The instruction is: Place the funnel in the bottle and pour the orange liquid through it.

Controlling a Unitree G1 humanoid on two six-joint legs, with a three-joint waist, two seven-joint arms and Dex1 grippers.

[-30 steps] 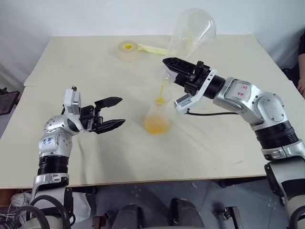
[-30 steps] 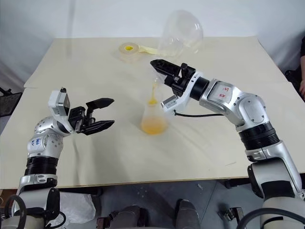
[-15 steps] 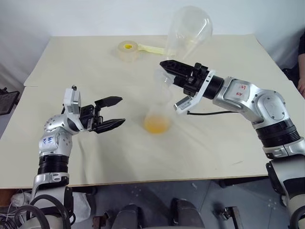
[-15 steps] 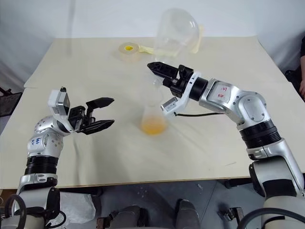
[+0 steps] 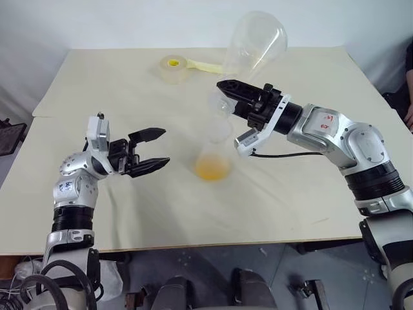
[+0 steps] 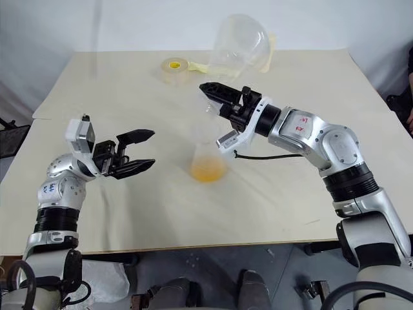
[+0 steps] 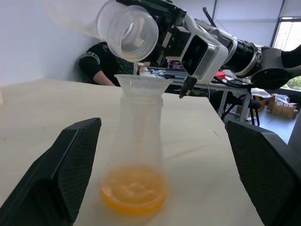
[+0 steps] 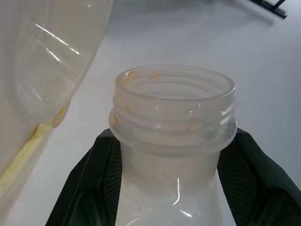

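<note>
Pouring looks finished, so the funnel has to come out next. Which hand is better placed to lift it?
Probably the left hand: it is open and free beside the bottle, facing the funnel seated in its neck. The right hand is shut on the tilted pouring vessel.

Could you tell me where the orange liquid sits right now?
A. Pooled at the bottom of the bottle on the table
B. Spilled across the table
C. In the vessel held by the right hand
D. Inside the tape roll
A: the orange liquid lies at the base of the bottle, under the funnel.
</note>
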